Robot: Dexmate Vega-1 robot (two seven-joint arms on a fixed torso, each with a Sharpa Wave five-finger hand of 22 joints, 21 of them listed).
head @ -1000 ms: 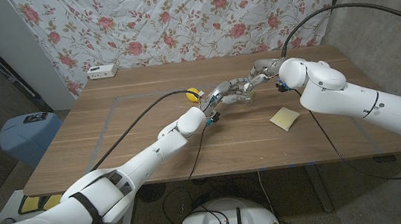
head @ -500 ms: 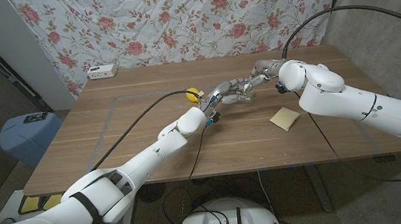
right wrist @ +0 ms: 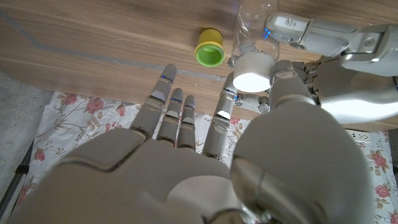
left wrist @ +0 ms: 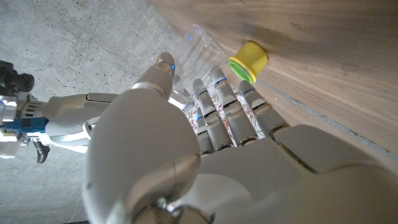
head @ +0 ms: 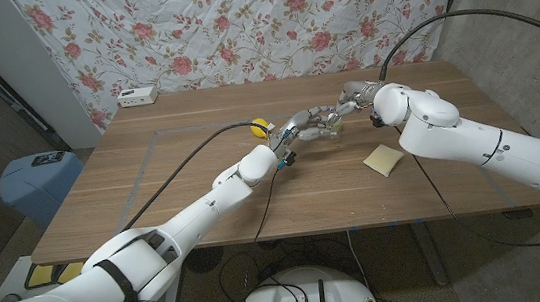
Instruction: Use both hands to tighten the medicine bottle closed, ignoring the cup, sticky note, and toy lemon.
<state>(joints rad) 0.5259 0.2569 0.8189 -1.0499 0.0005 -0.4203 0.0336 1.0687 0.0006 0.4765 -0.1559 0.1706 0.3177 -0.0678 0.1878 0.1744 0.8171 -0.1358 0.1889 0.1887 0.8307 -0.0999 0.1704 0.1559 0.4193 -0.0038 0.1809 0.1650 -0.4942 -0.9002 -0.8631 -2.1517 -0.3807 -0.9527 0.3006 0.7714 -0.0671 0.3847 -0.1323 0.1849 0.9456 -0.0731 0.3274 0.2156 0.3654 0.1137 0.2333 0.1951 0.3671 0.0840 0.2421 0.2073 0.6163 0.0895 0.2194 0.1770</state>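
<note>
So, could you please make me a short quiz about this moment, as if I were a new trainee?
1. True or false: the yellow cup and the sticky note both lie on the table, free of the hands.
2. What do the thumb and a finger of the right hand pinch?
A the white cap of the bottle
B the cup
C the sticky note
3. Which hand holds the clear body of the bottle?

Key: 1 true; 2 A; 3 the left hand.
</note>
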